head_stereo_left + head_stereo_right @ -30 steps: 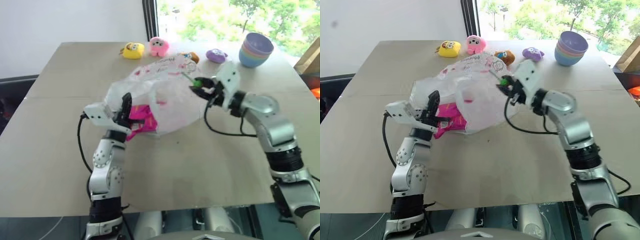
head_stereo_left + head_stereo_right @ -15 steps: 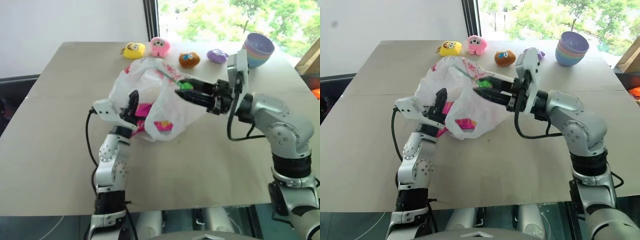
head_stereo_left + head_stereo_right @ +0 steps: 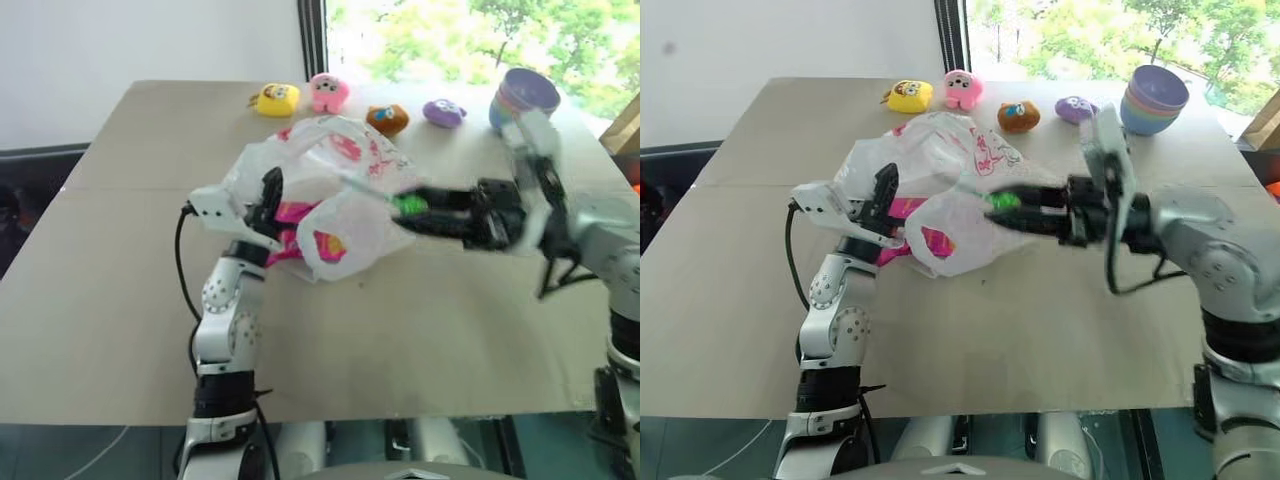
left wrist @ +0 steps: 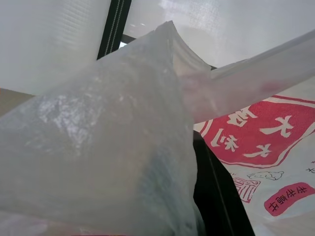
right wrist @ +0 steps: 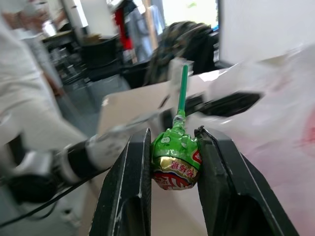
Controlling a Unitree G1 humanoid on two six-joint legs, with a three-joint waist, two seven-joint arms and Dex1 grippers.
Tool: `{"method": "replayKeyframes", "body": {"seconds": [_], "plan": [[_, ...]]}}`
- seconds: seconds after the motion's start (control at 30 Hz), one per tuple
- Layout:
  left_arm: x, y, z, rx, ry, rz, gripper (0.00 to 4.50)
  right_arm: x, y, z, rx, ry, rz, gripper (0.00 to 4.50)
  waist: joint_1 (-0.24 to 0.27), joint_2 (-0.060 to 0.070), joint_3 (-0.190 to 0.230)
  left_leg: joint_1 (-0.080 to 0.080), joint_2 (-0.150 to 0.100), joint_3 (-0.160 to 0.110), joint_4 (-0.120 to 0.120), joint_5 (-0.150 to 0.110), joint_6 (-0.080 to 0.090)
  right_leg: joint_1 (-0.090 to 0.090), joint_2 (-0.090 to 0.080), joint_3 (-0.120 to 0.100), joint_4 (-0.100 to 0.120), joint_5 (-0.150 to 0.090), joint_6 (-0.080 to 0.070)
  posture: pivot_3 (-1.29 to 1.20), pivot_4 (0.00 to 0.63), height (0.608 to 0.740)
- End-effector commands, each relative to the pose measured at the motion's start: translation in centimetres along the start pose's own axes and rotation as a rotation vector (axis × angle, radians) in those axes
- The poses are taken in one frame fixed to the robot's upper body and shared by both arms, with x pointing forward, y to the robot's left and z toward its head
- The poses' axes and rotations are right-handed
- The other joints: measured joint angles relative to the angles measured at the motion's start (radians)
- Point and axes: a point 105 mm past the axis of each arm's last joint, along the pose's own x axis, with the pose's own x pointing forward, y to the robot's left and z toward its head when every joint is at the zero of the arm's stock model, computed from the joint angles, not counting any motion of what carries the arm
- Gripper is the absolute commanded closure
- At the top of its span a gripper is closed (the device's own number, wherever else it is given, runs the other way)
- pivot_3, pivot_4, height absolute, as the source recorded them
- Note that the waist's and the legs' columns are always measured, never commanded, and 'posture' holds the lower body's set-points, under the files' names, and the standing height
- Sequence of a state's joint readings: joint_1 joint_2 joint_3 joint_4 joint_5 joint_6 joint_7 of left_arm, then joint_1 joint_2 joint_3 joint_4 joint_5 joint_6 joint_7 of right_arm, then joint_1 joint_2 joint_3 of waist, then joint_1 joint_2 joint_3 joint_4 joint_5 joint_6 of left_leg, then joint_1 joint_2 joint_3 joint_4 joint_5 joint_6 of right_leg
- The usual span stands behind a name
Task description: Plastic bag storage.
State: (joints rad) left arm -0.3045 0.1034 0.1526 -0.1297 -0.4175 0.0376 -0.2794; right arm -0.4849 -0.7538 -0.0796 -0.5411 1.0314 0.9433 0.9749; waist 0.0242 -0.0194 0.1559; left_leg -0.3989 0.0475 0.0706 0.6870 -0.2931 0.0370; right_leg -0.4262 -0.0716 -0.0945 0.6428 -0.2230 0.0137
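Holding the bag (image 3: 330,190) mid-table: left gripper (image 3: 883,192) clamped on its rim, right gripper (image 5: 173,162) pinching a lollipop (image 5: 175,157). Film looks light, limp, slippery; grip bunched edges.

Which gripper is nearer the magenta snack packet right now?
Left. The left gripper sits right beside the magenta snack packet, pinching the plastic bag; the right gripper holds a lollipop farther off.
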Motion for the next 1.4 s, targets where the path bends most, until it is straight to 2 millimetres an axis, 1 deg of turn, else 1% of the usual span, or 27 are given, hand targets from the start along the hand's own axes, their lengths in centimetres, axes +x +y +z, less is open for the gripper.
{"method": "replayKeyframes", "body": {"seconds": [0.03, 0.13, 0.2, 0.23, 0.3, 0.37, 0.4, 0.43, 0.47, 0.53, 0.57, 0.6, 0.67, 0.7, 0.73, 0.77, 0.83, 0.93, 0.97, 1.0, 1.07, 1.1, 1.2, 1.23, 1.3, 1.37, 1.4], "plan": [[0.6, -0.4, 1.5, 0.014, -0.056, -0.028, 4.50, 0.1, 1.8, -2.5, 0.035, 0.101, 0.056, 3.73, -0.004, 0.000, 0.000, 0.000, 0.000, 0.001, 0.000, 0.000, 0.000, 0.000, 0.000, 0.001, 0.000, 0.000, 0.000, 0.00, 0.150, 0.740], [0.6, -0.3, 1.5, 0.016, -0.054, -0.031, 4.50, 0.3, 1.1, -5.6, 0.048, 0.229, -0.023, 3.73, -0.010, 0.000, 0.000, 0.002, 0.000, 0.001, 0.001, -0.002, 0.003, 0.001, 0.000, 0.002, 0.000, 0.001, 0.001, 0.00, 0.150, 0.740], [0.7, -0.3, 1.4, 0.015, -0.051, -0.034, 4.50, 0.6, -0.6, -7.4, 0.031, 0.283, -0.129, 3.73, -0.011, 0.000, 0.000, 0.003, 0.000, 0.001, 0.001, -0.002, 0.003, 0.001, 0.001, 0.002, 0.001, 0.001, 0.001, 0.00, 0.150, 0.740], [0.6, -0.3, 1.3, 0.015, -0.048, -0.035, 4.50, 1.1, -1.7, -7.6, 0.039, 0.259, -0.193, 3.73, -0.010, 0.000, 0.000, 0.004, 0.000, 0.001, 0.001, -0.002, 0.003, 0.001, 0.001, 0.002, 0.002, 0.001, 0.001, 0.00, 0.150, 0.740], [0.6, -0.3, 1.2, 0.014, -0.045, -0.036, 4.50, 2.1, -3.1, -7.3, 0.071, 0.190, -0.271, 3.73, -0.012, -0.001, 0.000, 0.004, 0.000, 0.001, 0.001, 0.001, -0.001, 0.002, 0.001, 0.002, 0.002, 0.001, 0.001, 0.00, 0.150, 0.740], [0.6, -0.3, 1.2, 0.013, -0.044, -0.036, 4.50, 2.9, -5.1, -6.1, 0.120, 0.067, -0.398, 3.73, -0.011, -0.001, 0.000, 0.004, 0.000, 0.001, 0.001, 0.002, -0.003, 0.001, 0.001, 0.002, 0.004, 0.001, 0.001, 0.00, 0.150, 0.740], [0.6, -0.3, 1.1, 0.014, -0.042, -0.037, 4.50, 2.5, -7.3, -5.1, 0.142, -0.029, -0.541, 3.73, -0.010, -0.001, 0.000, 0.004, 0.001, 0.001, 0.002, 0.002, -0.003, 0.001, 0.002, 0.002, 0.004, 0.001, 0.001, 0.00, 0.150, 0.740], [0.6, -0.3, 1.1, 0.014, -0.041, -0.038, 4.50, 1.6, -9.5, -4.4, 0.173, -0.112, -0.689, 3.73, -0.010, -0.001, 0.000, 0.004, 0.000, 0.001, 0.002, 0.002, -0.003, 0.001, 0.001, 0.002, 0.004, 0.001, 0.001, 0.00, 0.150, 0.740], [0.6, -0.3, 1.0, 0.014, -0.040, -0.038, 4.50, 0.2, -11.4, -3.8, 0.190, -0.179, -0.826, 3.73, -0.010, -0.001, 0.000, 0.004, 0.000, 0.001, 0.002, 0.002, -0.003, 0.001, 0.001, 0.002, 0.004, 0.001, 0.001, 0.00, 0.150, 0.740], [0.6, -0.4, 1.0, 0.012, -0.040, -0.038, 4.50, -3.9, -14.7, -2.7, 0.176, -0.277, -1.113, 3.73, -0.003, -0.001, 0.000, 0.003, -0.001, 0.001, 0.003, 0.002, -0.003, 0.001, 0.001, 0.002, 0.004, 0.001, 0.001, 0.00, 0.150, 0.740], [0.6, -0.4, 1.0, 0.011, -0.040, -0.038, 4.50, -6.0, -15.8, -2.3, 0.149, -0.310, -1.233, 3.73, 0.002, -0.001, 0.000, 0.001, -0.001, 0.002, 0.004, 0.002, -0.003, 0.001, 0.000, 0.001, 0.003, 0.001, 0.002, 0.00, 0.150, 0.740], [0.5, -0.4, 1.0, 0.011, -0.039, -0.039, 4.50, -8.1, -16.6, -1.9, 0.124, -0.332, -1.348, 3.73, 0.008, -0.001, 0.000, 0.000, -0.002, 0.002, 0.004, 0.002, -0.003, 0.001, -0.001, 0.000, 0.003, 0.001, 0.002, 0.00, 0.150, 0.740], [0.5, -0.5, 1.0, 0.009, -0.040, -0.039, 4.50, -11.4, -17.4, -1.8, 0.091, -0.338, -1.517, 3.73, 0.015, -0.001, 0.000, 0.000, -0.003, 0.004, 0.004, 0.002, -0.003, 0.001, -0.001, 0.000, 0.001, 0.001, 0.002, 0.00, 0.150, 0.740], [0.5, -0.5, 1.0, 0.009, -0.040, -0.040, 4.50, -12.5, -17.6, -1.7, 0.065, -0.326, -1.571, 3.73, 0.015, -0.001, 0.000, -0.001, -0.003, 0.004, 0.003, 0.002, -0.003, 0.001, 0.000, 0.000, 0.000, 0.001, 0.002, 0.00, 0.150, 0.740], [0.6, -0.6, 1.0, 0.009, -0.042, -0.044, 4.50, -13.1, -17.8, -1.6, 0.029, -0.302, -1.588, 3.73, 0.012, -0.001, 0.000, -0.001, -0.003, 0.004, 0.001, 0.002, -0.003, 0.001, 0.000, 0.000, 0.000, 0.001, 0.002, 0.00, 0.150, 0.740], [0.7, -0.7, 1.1, 0.008, -0.044, -0.049, 4.50, -13.0, -17.8, -1.5, -0.005, -0.275, -1.560, 3.73, 0.006, -0.001, 0.000, 0.000, -0.003, 0.004, 0.000, 0.002, -0.003, 0.001, 0.000, 0.001, -0.001, 0.001, 0.002, 0.00, 0.150, 0.740], [0.9, -1.1, 1.3, 0.002, -0.050, -0.061, 4.50, -11.0, -17.4, -1.0, -0.053, -0.229, -1.387, 3.73, -0.011, 0.001, 0.001, 0.000, -0.002, 0.006, -0.002, 0.002, -0.003, 0.000, 0.000, 0.001, -0.001, 0.001, 0.003, 0.00, 0.150, 0.740], [1.2, -1.6, 1.3, -0.007, -0.053, -0.075, 4.50, -8.2, -16.2, -0.7, -0.078, -0.180, -1.170, 3.73, -0.020, 0.001, 0.001, 0.001, -0.001, 0.007, -0.002, 0.002, -0.003, -0.001, 0.001, 0.003, 0.000, 0.001, 0.003, 0.00, 0.150, 0.740], [1.4, -2.1, 1.3, -0.017, -0.053, -0.088, 4.50, -6.6, -14.8, -1.3, -0.083, -0.115, -1.013, 3.73, -0.021, 0.001, 0.001, 0.002, -0.001, 0.006, -0.002, 0.002, -0.003, -0.001, 0.001, 0.004, 0.000, 0.001, 0.003, 0.00, 0.150, 0.740], [1.6, -2.8, 1.4, -0.028, -0.055, -0.109, 4.50, -4.5, -12.0, -2.3, -0.059, -0.037, -0.786, 3.73, -0.020, 0.002, 0.001, 0.002, -0.001, 0.005, -0.002, 0.002, -0.003, -0.001, 0.001, 0.004, 0.000, 0.001, 0.003, 0.00, 0.150, 0.740], [2.0, -3.8, 1.8, -0.056, -0.065, -0.138, 4.50, -2.2, -7.5, -3.6, -0.026, 0.057, -0.476, 3.73, -0.007, 0.002, 0.001, 0.001, -0.001, 0.002, -0.002, 0.002, -0.003, 0.000, 0.001, 0.003, 0.000, 0.001, 0.003, 0.00, 0.150, 0.740], [2.1, -4.2, 2.2, -0.073, -0.072, -0.152, 4.50, -1.7, -5.9, -3.5, -0.030, 0.068, -0.385, 3.73, -0.009, 0.001, 0.001, 0.000, -0.001, 0.000, -0.002, 0.001, -0.002, 0.000, 0.001, 0.002, -0.001, 0.001, 0.003, 0.00, 0.150, 0.740], [2.3, -5.4, 3.0, -0.107, -0.082, -0.204, 4.50, -0.1, -3.9, -2.0, -0.022, 0.000, -0.276, 3.73, -0.013, 0.001, 0.001, 0.000, -0.002, 0.001, 0.000, 0.000, -0.001, 0.000, 0.000, 0.004, -0.001, 0.001, 0.003, 0.00, 0.150, 0.740], [2.3, -5.8, 3.1, -0.108, -0.082, -0.228, 4.50, 0.8, -3.6, -1.4, -0.017, -0.041, -0.257, 3.73, -0.013, 0.001, 0.001, 0.002, -0.001, 0.001, 0.001, 0.000, 0.000, 0.001, 0.001, 0.005, 0.000, 0.002, 0.004, 0.00, 0.150, 0.740], [2.2, -6.6, 3.4, -0.140, -0.083, -0.267, 4.50, 2.5, -4.5, -0.7, 0.017, -0.095, -0.316, 3.73, -0.017, 0.001, 0.001, 0.004, -0.001, 0.001, 0.002, 0.000, 0.000, 0.002, 0.001, 0.005, 0.000, 0.002, 0.004, 0.00, 0.150, 0.740], [1.9, -7.3, 3.6, -0.173, -0.081, -0.308, 4.50, 3.8, -6.2, -0.8, 0.058, -0.106, -0.408, 3.73, -0.013, 0.001, 0.001, 0.006, -0.001, 0.001, 0.002, 0.000, 0.000, 0.003, 0.002, 0.006, 0.003, 0.002, 0.004, 0.00, 0.150, 0.740], [1.6, -7.8, 3.7, -0.190, -0.078, -0.341, 4.50, 4.6, -8.1, -1.1, 0.079, -0.106, -0.504, 3.73, -0.013, 0.001, 0.001, 0.006, -0.001, 0.001, 0.002, 0.001, -0.001, 0.003, 0.002, 0.005, 0.004, 0.001, 0.003, 0.00, 0.150, 0.740]]}}
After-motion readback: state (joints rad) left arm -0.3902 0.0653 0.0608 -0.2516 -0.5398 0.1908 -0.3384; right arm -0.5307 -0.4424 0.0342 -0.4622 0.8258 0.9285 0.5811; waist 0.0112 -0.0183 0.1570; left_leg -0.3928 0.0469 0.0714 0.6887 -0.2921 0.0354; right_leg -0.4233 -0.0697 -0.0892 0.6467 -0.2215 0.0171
